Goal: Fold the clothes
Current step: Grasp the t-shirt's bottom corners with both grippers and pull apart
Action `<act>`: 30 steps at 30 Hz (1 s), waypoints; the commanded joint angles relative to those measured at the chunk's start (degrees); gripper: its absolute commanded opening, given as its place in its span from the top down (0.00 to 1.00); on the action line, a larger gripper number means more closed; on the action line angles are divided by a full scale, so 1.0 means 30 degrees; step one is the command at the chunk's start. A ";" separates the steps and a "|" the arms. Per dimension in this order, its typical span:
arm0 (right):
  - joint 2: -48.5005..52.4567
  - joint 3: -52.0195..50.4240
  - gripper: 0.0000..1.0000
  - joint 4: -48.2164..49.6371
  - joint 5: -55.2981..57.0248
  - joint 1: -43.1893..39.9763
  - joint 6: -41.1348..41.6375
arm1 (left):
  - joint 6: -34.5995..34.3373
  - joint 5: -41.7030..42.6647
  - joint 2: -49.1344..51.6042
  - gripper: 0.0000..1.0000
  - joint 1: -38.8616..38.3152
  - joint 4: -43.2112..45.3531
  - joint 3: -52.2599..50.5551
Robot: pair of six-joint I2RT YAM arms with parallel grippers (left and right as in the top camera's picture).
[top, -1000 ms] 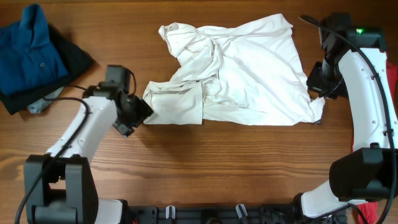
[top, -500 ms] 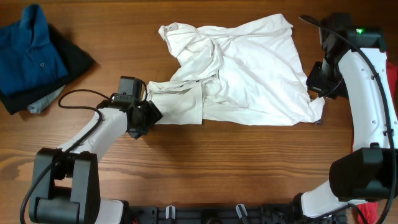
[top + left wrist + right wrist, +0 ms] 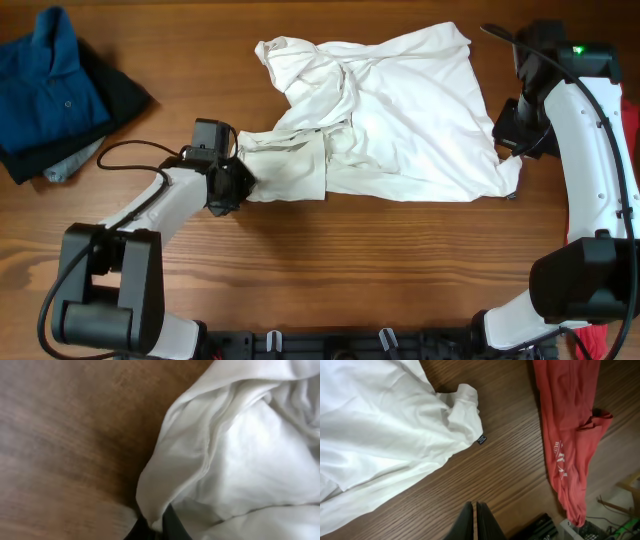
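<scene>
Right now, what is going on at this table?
Two robot arms work on a crumpled white T-shirt on the wooden table. The left pincer is shut on the shirt's left edge. The right pincer is shut, holding nothing, near the shirt's right corner. A blue polo lies at the far left, a red shirt to the right.

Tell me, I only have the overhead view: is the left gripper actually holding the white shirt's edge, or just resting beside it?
Observer: Holding it. In the left wrist view the left gripper is shut on a pinched fold of the white shirt.
Operator: And the other arm?
Observer: The right gripper is shut and empty over the wooden table, apart from the shirt's corner, which carries a small dark tag.
Operator: Anything else nearby?
Observer: A red garment with white lettering lies beside that corner.
</scene>
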 commanded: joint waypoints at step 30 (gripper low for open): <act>-0.0168 -1.3544 0.79 0.8903 -0.6113 0.0022 0.2798 | 0.2674 -0.1931 -0.5472 0.96 0.6266 -0.4597 -0.0350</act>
